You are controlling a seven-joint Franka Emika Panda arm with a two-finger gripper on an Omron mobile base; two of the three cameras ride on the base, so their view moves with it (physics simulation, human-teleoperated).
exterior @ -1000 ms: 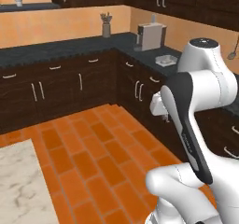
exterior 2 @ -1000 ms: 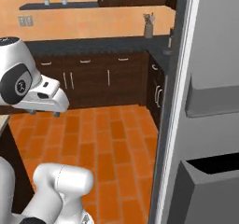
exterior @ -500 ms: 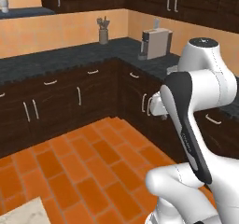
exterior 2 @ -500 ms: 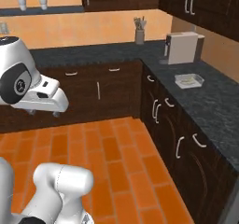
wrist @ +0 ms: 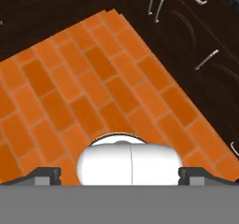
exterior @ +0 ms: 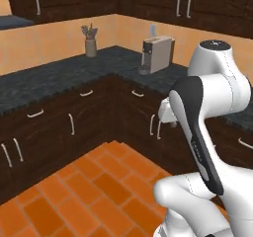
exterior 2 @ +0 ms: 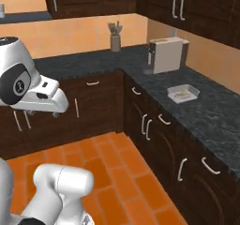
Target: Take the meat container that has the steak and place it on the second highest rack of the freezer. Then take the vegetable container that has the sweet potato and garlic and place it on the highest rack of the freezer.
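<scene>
A shallow pale container [exterior 2: 183, 93] lies on the dark counter [exterior 2: 211, 116] at the right. Something pale is in it, too small to name, so I cannot tell whether it is the meat container or the vegetable container. The steak, the sweet potato, the garlic, the freezer and its racks are out of view. My gripper [wrist: 120, 176] hangs over the orange floor, far from the counter. Its fingertips [wrist: 46, 175] stand wide apart, open, with nothing between them. In the right base view the hand [exterior 2: 47, 100] is held at the left, at about counter height.
A beige coffee machine [exterior 2: 168, 55] [exterior: 157, 54] and a utensil holder [exterior 2: 115, 37] [exterior: 90, 42] stand on the L-shaped counter. Dark base cabinets [exterior: 74, 127] with pale handles run below it and wall cabinets above. Orange tiled floor [wrist: 93, 78] lies open in front.
The whole picture has swung, so the base has turned. The grey freezer door has left the right base view and the counter corner has come nearer. The arm keeps its pose, gripper still open.
</scene>
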